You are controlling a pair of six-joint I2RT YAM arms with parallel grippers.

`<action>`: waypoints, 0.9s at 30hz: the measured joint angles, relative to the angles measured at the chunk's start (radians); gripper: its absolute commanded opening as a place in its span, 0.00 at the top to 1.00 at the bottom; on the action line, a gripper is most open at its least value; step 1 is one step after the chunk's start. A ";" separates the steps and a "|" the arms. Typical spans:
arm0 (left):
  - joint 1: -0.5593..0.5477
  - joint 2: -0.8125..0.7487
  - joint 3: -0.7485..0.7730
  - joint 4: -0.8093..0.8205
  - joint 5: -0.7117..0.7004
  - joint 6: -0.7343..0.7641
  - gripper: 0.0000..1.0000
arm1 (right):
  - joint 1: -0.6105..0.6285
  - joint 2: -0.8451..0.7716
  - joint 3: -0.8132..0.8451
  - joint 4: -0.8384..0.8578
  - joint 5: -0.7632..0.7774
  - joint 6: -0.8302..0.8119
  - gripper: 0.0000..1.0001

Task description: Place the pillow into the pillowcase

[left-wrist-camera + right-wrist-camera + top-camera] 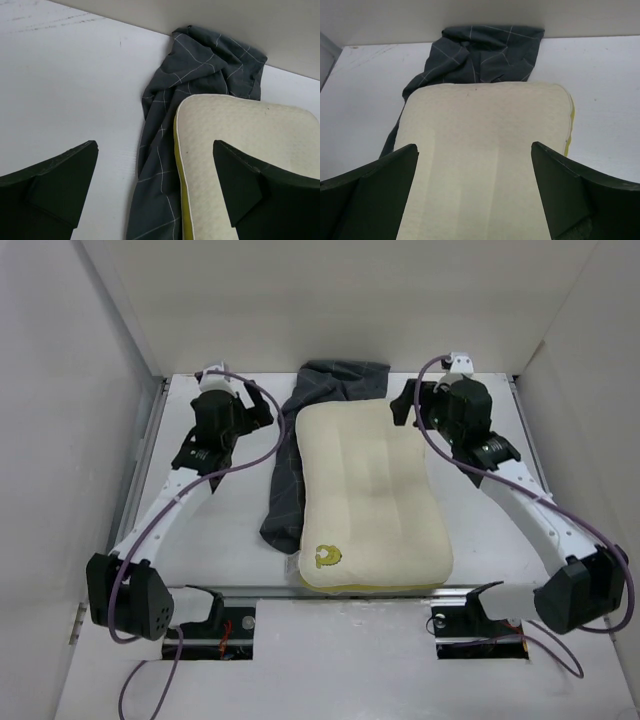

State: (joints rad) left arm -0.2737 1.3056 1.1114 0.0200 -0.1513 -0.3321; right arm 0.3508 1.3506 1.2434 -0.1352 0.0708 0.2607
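Observation:
The cream pillow (pixel 370 500) lies flat in the middle of the table, with its yellow logo (pixel 326 557) at the near end. It rests on part of the dark checked pillowcase (pixel 295 455), which is bunched along its left side and past its far end. My left gripper (pixel 262 412) is open and empty, hovering at the pillow's far-left corner; in its wrist view (pixel 155 175) the jaws straddle the pillowcase (pixel 160 165) and the pillow's edge (pixel 240 135). My right gripper (pixel 405 405) is open and empty at the far-right corner, above the pillow (pixel 480 145). The pillowcase (pixel 480 50) lies beyond it.
White walls enclose the table on the left, back and right; the back wall (pixel 340 300) is close behind the pillowcase. The table's near edge has a metal rail (pixel 330 592) by the arm bases. Bare white table (pixel 220 530) shows left of the pillowcase.

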 measured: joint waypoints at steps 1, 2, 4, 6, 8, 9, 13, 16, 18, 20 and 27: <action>0.000 -0.019 -0.019 0.000 -0.004 -0.016 0.00 | 0.005 -0.027 -0.026 -0.004 0.000 -0.001 0.00; 0.000 -0.032 -0.035 -0.002 -0.008 -0.030 0.00 | 0.012 -0.059 -0.056 -0.002 -0.004 -0.004 0.00; 0.000 -0.042 -0.066 -0.010 -0.018 -0.054 0.00 | 0.018 -0.122 -0.117 0.004 -0.018 -0.013 0.00; 0.000 -0.023 -0.076 -0.030 -0.034 -0.074 0.00 | 0.027 -0.173 -0.171 0.010 -0.022 -0.037 0.00; 0.000 0.024 -0.076 -0.041 -0.047 -0.090 0.00 | 0.031 -0.203 -0.210 0.007 -0.006 -0.052 0.00; 0.000 0.055 -0.076 -0.044 -0.051 -0.097 0.00 | 0.031 -0.209 -0.220 -0.001 0.007 -0.056 0.00; 0.000 0.208 -0.072 -0.057 -0.036 -0.113 0.00 | 0.031 -0.193 -0.237 -0.033 0.089 -0.051 0.00; 0.000 0.362 -0.023 -0.076 -0.016 -0.118 0.01 | 0.031 -0.132 -0.244 -0.040 0.149 -0.037 0.00; 0.000 0.455 0.035 -0.094 -0.004 -0.117 0.02 | 0.031 -0.063 -0.241 -0.039 0.187 -0.025 0.00; 0.000 0.555 0.126 -0.115 0.003 -0.117 0.04 | 0.029 0.032 -0.225 -0.043 0.219 -0.008 0.00; 0.000 0.715 0.300 -0.119 0.046 -0.103 0.17 | -0.008 0.302 -0.176 -0.013 0.186 0.059 0.09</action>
State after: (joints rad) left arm -0.2737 2.0209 1.4113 -0.0994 -0.1051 -0.4347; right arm 0.3431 1.6524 1.0676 -0.1482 0.2569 0.3199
